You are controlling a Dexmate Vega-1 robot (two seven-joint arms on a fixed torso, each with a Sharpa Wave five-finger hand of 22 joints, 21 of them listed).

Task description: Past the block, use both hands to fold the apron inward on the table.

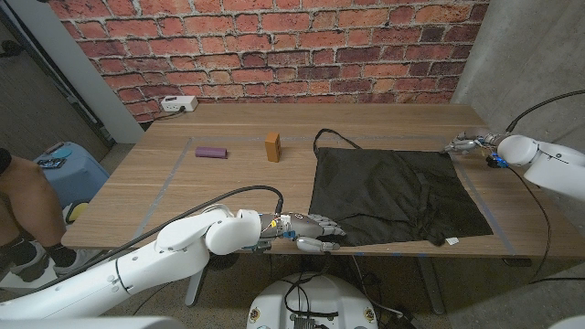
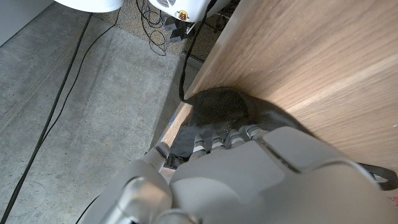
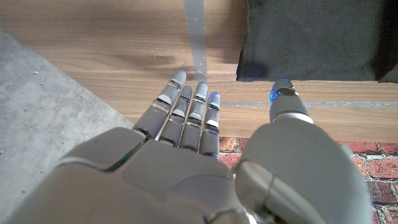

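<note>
Head view shows the left hand (image 1: 306, 233) open over the near corner of the flat black fabric apron (image 1: 393, 196) at the wooden counter (image 1: 183, 183) edge. Right hand (image 1: 468, 143), fingers spread and holding nothing, hovers just beside the apron's far corner; the small brown wooden block (image 1: 272, 146) stands well beyond the left hand.

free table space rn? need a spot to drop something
Bare wood left of the apron, in front of the purple block and brown block. Also the back strip toward the wall. Crowded: the apron's near-left corner by the left hand, far-right corner by the right hand.
</note>
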